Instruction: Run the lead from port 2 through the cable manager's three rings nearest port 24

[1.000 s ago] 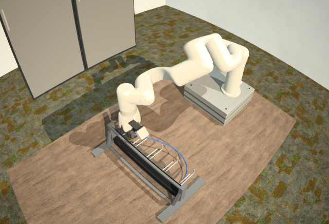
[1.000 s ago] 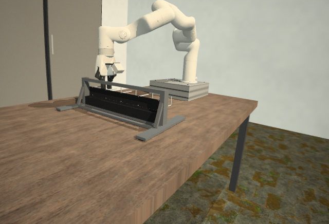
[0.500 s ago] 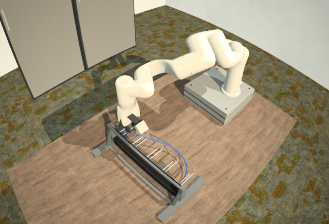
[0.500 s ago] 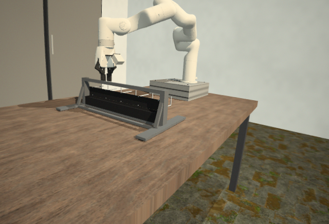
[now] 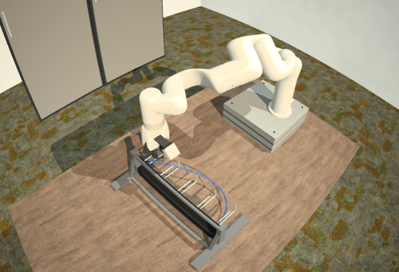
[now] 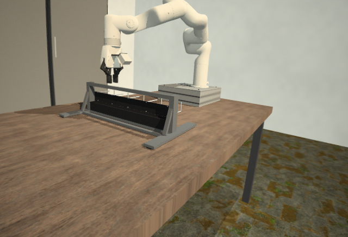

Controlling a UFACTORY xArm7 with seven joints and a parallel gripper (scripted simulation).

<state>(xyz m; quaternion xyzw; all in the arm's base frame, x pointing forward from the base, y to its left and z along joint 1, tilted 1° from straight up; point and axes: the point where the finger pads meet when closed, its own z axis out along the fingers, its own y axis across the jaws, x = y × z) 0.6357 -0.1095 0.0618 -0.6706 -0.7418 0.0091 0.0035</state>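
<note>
Wooden table [image 6: 84,158], mottled floor [image 6: 280,172], perhaps cupboard doors [image 5: 64,37] behind.

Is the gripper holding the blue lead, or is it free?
Free. The gripper hangs above the rack's top bar, fingers partly closed on nothing, while the blue lead arcs along the rings.

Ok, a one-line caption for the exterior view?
Gripper hovers empty just above the rack's left end on the wooden table.

Top looks down; exterior sits low (both show rack [image 5: 180,194]).
</note>
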